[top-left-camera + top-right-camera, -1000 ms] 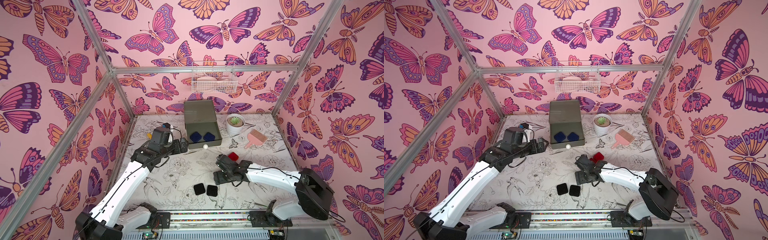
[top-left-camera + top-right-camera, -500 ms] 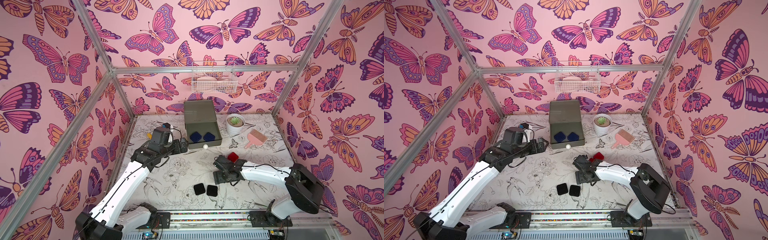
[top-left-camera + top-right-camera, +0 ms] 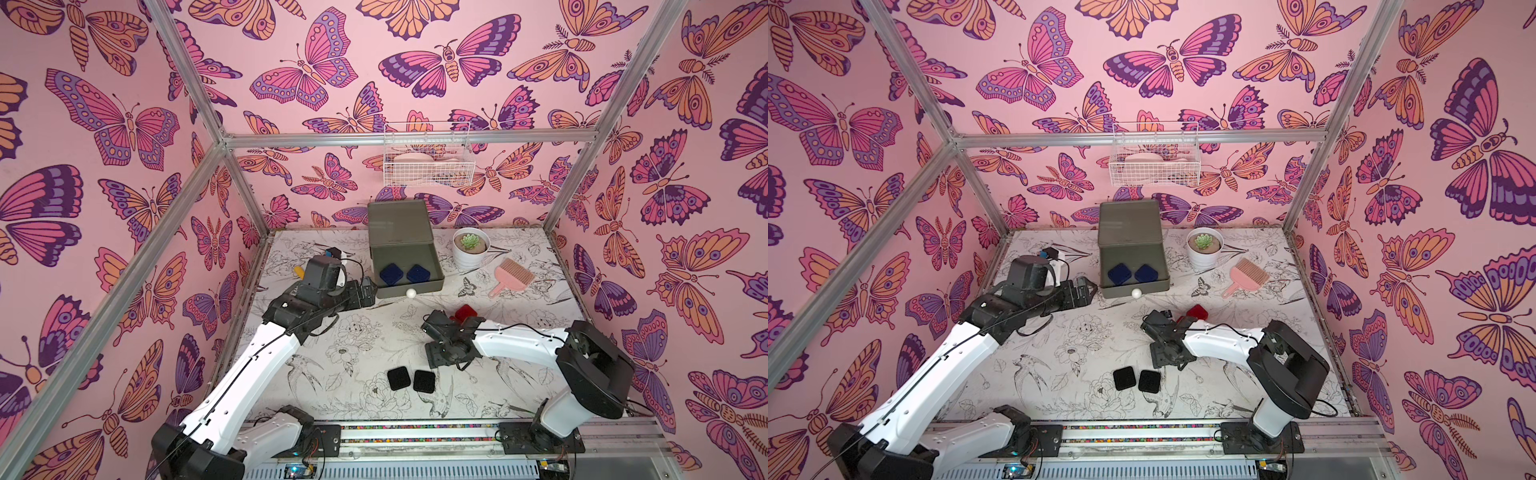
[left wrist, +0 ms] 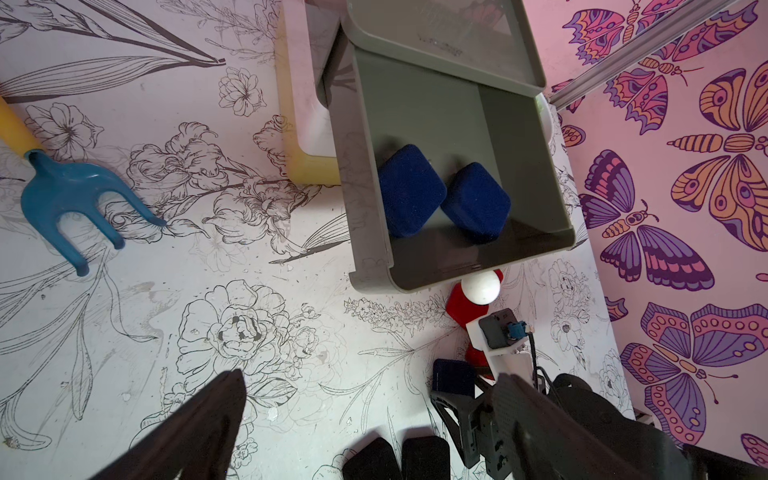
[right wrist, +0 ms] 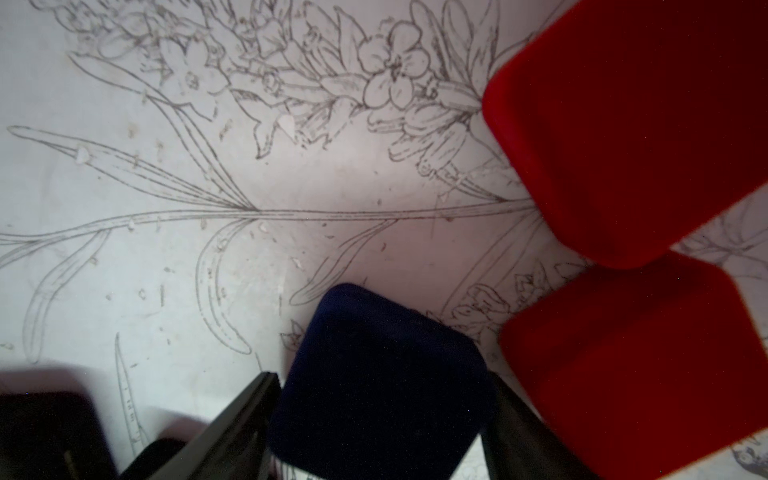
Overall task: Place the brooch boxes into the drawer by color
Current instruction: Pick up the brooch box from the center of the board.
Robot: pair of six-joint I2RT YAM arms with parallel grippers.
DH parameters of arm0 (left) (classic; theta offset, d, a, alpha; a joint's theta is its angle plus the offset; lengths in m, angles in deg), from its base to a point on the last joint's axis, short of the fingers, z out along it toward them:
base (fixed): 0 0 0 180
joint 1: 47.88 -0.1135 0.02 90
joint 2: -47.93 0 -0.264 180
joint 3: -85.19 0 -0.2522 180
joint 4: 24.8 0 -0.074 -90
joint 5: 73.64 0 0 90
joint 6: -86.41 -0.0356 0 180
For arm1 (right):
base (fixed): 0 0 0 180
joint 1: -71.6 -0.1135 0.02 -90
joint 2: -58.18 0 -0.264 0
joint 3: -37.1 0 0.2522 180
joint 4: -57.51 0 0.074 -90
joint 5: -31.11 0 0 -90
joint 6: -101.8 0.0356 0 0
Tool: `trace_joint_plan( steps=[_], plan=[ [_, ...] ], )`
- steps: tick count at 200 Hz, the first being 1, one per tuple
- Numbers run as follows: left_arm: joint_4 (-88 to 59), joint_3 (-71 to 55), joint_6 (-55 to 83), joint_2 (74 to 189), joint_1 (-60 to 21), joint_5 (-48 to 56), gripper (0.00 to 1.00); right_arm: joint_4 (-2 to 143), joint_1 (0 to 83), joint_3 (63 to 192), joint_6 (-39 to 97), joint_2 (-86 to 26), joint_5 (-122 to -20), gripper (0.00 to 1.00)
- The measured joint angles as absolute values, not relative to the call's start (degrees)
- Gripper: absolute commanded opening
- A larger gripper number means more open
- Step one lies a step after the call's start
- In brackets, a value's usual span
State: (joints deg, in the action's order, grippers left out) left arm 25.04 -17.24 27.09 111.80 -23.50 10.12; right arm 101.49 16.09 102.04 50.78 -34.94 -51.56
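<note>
Right gripper [image 5: 382,376] points down at the table, fingers [image 5: 249,415] flanking a navy box [image 5: 380,357] on both sides. The box sits on the table between them. Can't tell if it is squeezed or only bracketed. Two red boxes [image 5: 631,124] lie close together just right of it. Two black boxes [image 3: 399,377] sit side by side, nearer. Grey top drawer [image 3: 409,289] is pulled out on the far side, with two navy boxes [image 3: 391,274] inside. Left gripper [image 4: 370,376] is spread wide and empty, just left of the drawer front.
</note>
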Motion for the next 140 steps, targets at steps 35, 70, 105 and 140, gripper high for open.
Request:
trace_joint_plan(
  steps=[35,70,105,140],
  plan=[
    [25.0,-17.3,27.1,111.8,-23.5,10.1,1.0,102.2,15.8,102.2,50.8,-34.8,-50.8,0.68],
    [25.0,-17.3,27.1,111.8,-23.5,10.1,1.0,102.8,15.7,102.2,50.8,-33.9,-50.0,0.62],
    [25.0,-17.3,27.1,111.8,-23.5,10.1,1.0,104.0,15.5,102.2,50.8,-29.0,-49.2,0.62],
    [25.0,-17.3,27.1,111.8,-23.5,10.1,1.0,105.6,15.4,102.7,50.6,-22.1,-47.7,0.62]
  ],
)
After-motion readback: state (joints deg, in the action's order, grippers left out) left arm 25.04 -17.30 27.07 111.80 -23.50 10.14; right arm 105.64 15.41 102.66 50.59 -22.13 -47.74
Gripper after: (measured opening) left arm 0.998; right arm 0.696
